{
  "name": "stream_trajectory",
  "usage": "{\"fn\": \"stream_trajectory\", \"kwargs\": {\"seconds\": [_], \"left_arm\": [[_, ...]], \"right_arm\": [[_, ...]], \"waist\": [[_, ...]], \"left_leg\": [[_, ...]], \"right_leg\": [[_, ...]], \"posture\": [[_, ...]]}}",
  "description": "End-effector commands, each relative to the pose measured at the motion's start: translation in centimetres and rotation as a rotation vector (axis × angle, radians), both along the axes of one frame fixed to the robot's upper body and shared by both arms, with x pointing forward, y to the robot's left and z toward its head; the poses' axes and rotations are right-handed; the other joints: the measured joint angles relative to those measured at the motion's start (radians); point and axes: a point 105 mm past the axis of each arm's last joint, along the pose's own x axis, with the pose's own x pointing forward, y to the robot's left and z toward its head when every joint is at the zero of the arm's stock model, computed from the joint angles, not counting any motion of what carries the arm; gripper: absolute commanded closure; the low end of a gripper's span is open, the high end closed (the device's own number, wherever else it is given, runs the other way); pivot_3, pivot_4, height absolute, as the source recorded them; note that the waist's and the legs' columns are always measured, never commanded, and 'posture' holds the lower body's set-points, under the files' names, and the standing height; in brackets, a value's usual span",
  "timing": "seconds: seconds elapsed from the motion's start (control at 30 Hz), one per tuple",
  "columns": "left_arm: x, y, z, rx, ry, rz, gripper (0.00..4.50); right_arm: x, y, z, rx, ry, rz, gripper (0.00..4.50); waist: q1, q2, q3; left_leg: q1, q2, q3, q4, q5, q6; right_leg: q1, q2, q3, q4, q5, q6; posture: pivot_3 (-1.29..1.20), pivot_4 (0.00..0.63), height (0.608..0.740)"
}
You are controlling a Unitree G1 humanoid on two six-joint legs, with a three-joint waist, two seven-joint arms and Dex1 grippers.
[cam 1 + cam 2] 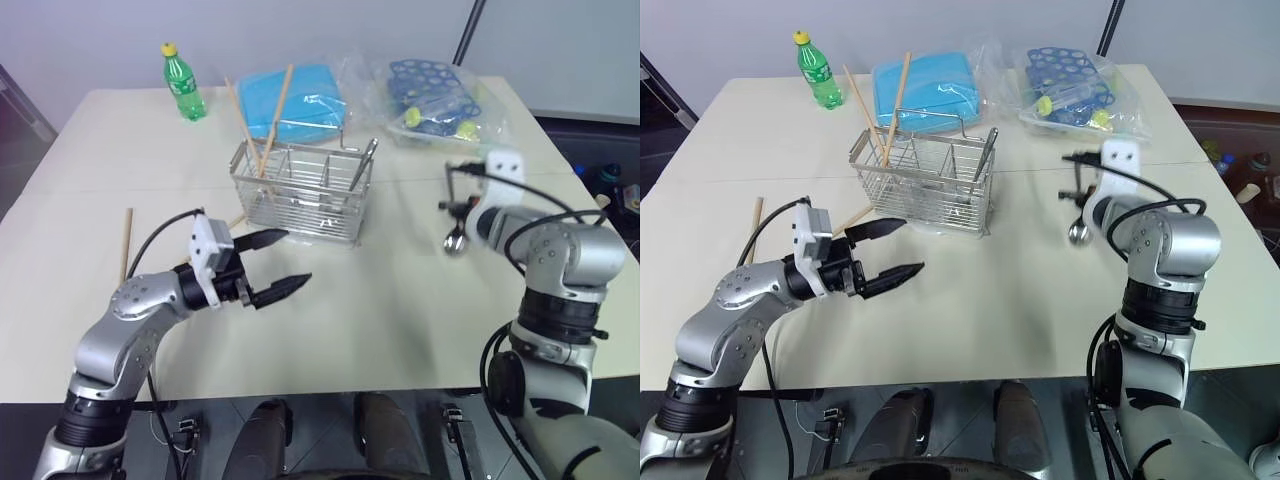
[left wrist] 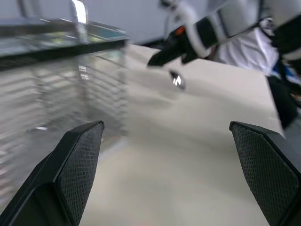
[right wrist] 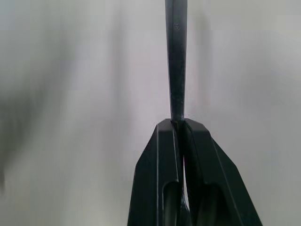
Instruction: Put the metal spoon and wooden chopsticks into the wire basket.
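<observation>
The wire basket (image 1: 303, 195) stands mid-table with two wooden chopsticks (image 1: 270, 120) in its left compartment. A third chopstick (image 1: 126, 243) lies on the table (image 1: 400, 320) to the left. A bottle (image 1: 183, 82) stands far left. Two plastic bags (image 1: 440, 95) lie behind the basket.

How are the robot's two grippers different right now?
The left gripper has its fingers spread wide and holds nothing, while the right gripper is pinched shut on the metal spoon. The left gripper hangs near the wire basket; the right gripper is off to the basket's other side, with the spoon's bowl hanging down from it. Both have two black fingers.
</observation>
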Motion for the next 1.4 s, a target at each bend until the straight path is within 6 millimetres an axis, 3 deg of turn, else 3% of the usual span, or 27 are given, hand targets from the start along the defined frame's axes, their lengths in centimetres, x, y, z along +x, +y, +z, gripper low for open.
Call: {"fn": "stream_trajectory", "kwargs": {"seconds": [0.03,0.17,0.27,0.43,0.67,0.9,1.1,1.4], "left_arm": [[0.1,0.7,1.5,-0.029,-0.046,0.024,0.0],[0.0,1.1,1.6,-0.018,-0.041,0.025,0.0],[0.2,1.6,2.2,-0.007,-0.053,0.055,0.0],[0.7,2.7,2.8,-0.002,-0.089,0.144,0.0],[0.5,3.4,3.0,-0.008,-0.101,0.232,0.0],[0.2,3.4,3.2,-0.043,-0.107,0.316,0.0],[0.1,3.0,3.1,-0.064,-0.101,0.342,0.0],[0.5,3.6,3.3,-0.069,-0.108,0.374,0.0]], "right_arm": [[0.1,-0.4,5.1,-0.071,-0.249,-0.076,4.45],[0.2,0.7,7.9,-0.148,-0.412,-0.085,4.45],[0.0,4.2,10.7,-0.117,-0.606,0.034,4.45],[-1.0,11.0,13.0,-0.029,-0.824,0.329,4.45],[-1.8,16.1,14.4,0.107,-0.94,0.541,4.45],[-1.1,17.5,12.5,0.156,-0.901,0.601,4.45],[-0.4,17.5,10.2,0.139,-0.849,0.596,4.45],[-0.4,17.8,8.5,0.138,-0.8,0.597,4.45]], "waist": [[-0.002,0.0,0.0],[-0.006,0.0,0.0],[-0.012,0.0,0.0],[-0.01,0.001,0.0],[-0.007,0.001,0.0],[-0.007,0.001,0.0],[-0.007,0.001,0.0],[-0.007,0.001,0.0]], "left_leg": [[0.0,0.0,0.0,-0.001,0.0,0.0],[0.0,0.0,0.0,-0.005,0.0,-0.001],[0.001,0.0,0.0,-0.006,0.001,-0.001],[0.001,0.0,0.0,-0.006,0.001,-0.001],[0.001,0.0,-0.001,-0.006,0.002,-0.002],[0.001,0.0,-0.002,-0.007,0.002,-0.003],[0.001,0.0,-0.001,-0.007,0.002,-0.003],[0.001,0.0,-0.002,-0.007,0.002,-0.003]], "right_leg": [[0.0,0.0,0.0,0.0,0.0,0.0],[-0.002,0.0,0.0,-0.001,0.0,0.0],[-0.003,0.0,0.0,0.0,0.0,0.0],[-0.003,0.0,0.0,0.001,0.0,0.0],[-0.003,0.0,0.0,0.0,0.0,0.0],[-0.003,0.0,0.0,0.001,0.0,-0.001],[-0.003,0.0,0.0,0.001,0.0,-0.001],[-0.004,0.0,0.0,0.001,0.0,-0.001]], "posture": [[0.0,0.15,0.74],[0.0,0.15,0.74],[0.0,0.15,0.74],[0.0,0.15,0.74],[0.0,0.15,0.74],[0.0,0.15,0.74],[0.0,0.15,0.74],[0.0,0.15,0.74]]}}
